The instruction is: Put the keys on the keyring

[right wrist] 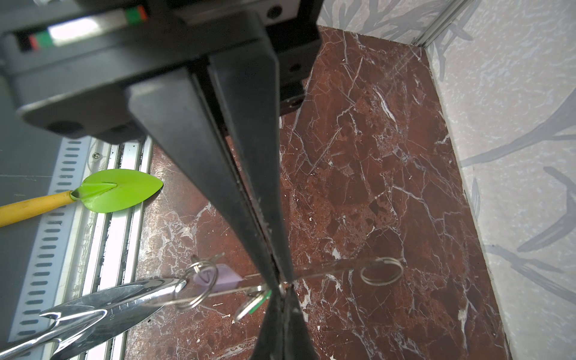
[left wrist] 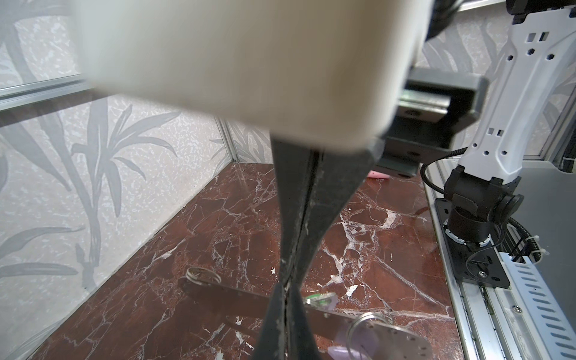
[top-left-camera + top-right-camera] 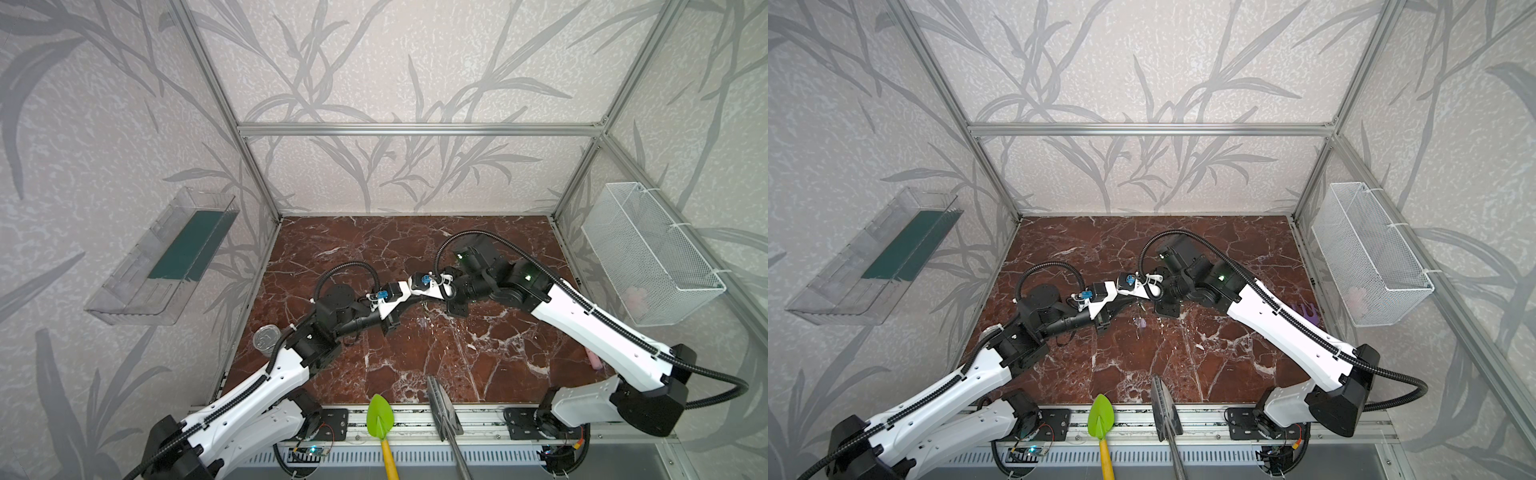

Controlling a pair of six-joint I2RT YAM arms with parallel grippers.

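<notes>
The keyring (image 2: 237, 294) is a thin flat metal strip with small holes, a wider rounded end (image 2: 402, 343) and wire rings (image 2: 203, 274). It sits mid-table, just above the marble. My left gripper (image 2: 285, 288) and right gripper (image 1: 282, 288) meet tip to tip on the strip from opposite sides, both shut on it. In a top view they join at the centre: the left gripper (image 3: 414, 300), the right gripper (image 3: 421, 297). The green key (image 1: 253, 304) hangs at the strip beside the fingertips. The lilac key (image 1: 223, 277) lies by an end ring (image 1: 199, 288). I cannot tell whether it is threaded.
Silver tongs (image 3: 442, 409) and a green trowel with a yellow handle (image 3: 380, 417) rest on the front rail. A tin can (image 3: 266, 338) stands at the left edge. A purple clawed object (image 3: 1308, 313) and a pink item (image 3: 595, 360) lie right. A wire basket (image 3: 648, 253) and a clear shelf (image 3: 162, 257) hang on the walls.
</notes>
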